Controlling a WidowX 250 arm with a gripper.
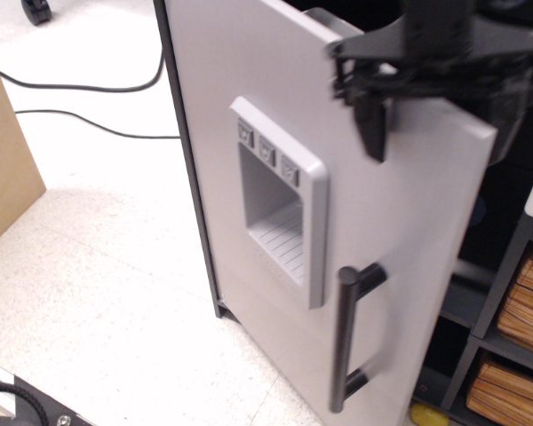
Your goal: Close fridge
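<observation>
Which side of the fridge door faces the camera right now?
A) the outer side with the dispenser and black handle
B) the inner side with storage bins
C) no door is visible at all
A: the light grey door shows its recessed three-button dispenser and black bar handle, so we see the outside.

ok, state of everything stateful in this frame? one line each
fridge: door nearly shut, a dark gap left along its right edge
black bar handle: upright on the door, untouched
dispenser: recess empty
gripper: at the door's top right corner, blurred; one of the fingers hangs over the door front, open
woven baskets: sitting in the shelf unit at right
</observation>
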